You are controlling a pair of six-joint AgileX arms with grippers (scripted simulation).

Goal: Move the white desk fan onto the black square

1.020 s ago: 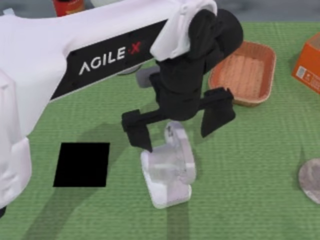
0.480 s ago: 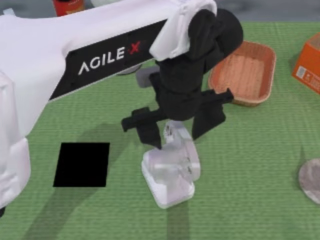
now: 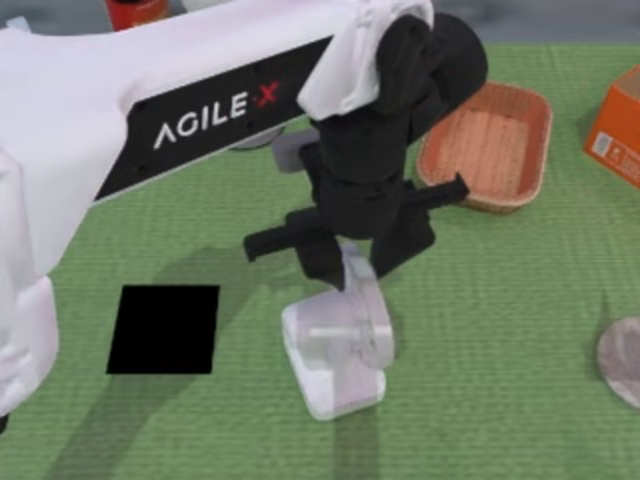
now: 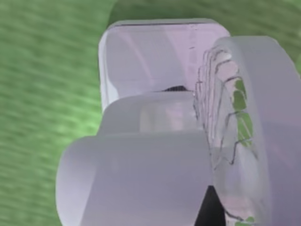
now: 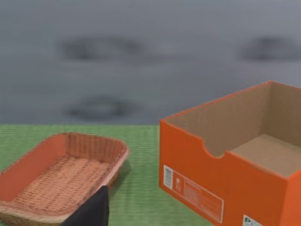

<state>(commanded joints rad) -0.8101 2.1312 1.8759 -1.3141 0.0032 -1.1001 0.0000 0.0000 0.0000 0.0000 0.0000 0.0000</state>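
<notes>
One white desk fan [image 3: 336, 345] and one black square [image 3: 163, 329] sit on the green surface [image 3: 500, 330], well apart, the square off to the left of the gripper. The left gripper [image 3: 351, 262] is directly over the fan, its two fingers pinched in against the top of the round grille head; a second ago they stood wide apart on either side, and the fan has barely shifted. The left wrist view is filled by the fan [image 4: 164, 141] at very close range. Behind the gripper to its right lies one orange wicker tray [image 3: 490, 145], farther right one orange cardboard box [image 3: 617, 125]. The right gripper shows only a dark fingertip [image 5: 91, 209], so I cannot tell its opening.
</notes>
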